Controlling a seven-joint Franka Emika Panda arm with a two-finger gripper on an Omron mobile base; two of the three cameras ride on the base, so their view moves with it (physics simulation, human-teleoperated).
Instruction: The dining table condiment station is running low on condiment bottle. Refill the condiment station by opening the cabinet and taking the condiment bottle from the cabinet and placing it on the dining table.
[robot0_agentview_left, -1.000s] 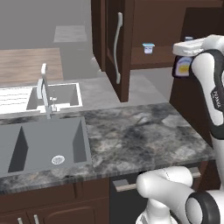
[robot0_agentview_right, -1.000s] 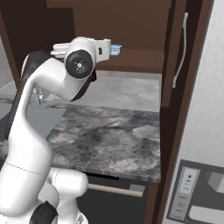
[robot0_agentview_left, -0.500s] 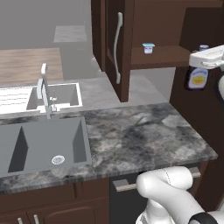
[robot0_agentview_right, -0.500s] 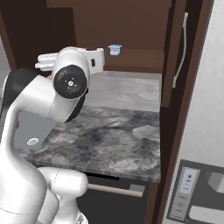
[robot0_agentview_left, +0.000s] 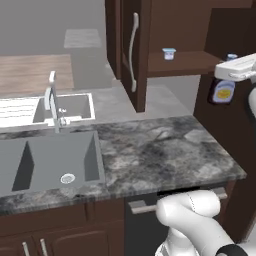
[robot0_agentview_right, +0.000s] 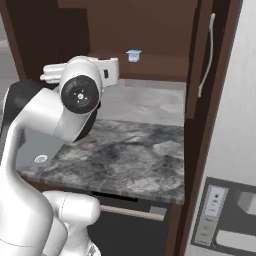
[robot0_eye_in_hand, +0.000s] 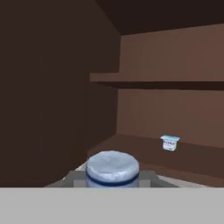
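Note:
The condiment bottle, dark purple with a pale label, hangs at the right edge of the left base view, just outside the open cabinet. My gripper is shut on its neck. In the hand view its pale blue cap sits between my grey fingers, with the cabinet shelves ahead. In the right base view my own arm hides the bottle, and the cabinet's right door with its long silver handle stands open. The dining table is at the top left of the left base view.
A small white cup stands on the cabinet's lower shelf. Below lies the grey marbled counter with a sink and faucet to the left. The left cabinet door juts out over the counter.
My gripper has carried the bottle to the right and a little down, away from the cabinet shelf. The arm has shifted a little left and down in the right base view.

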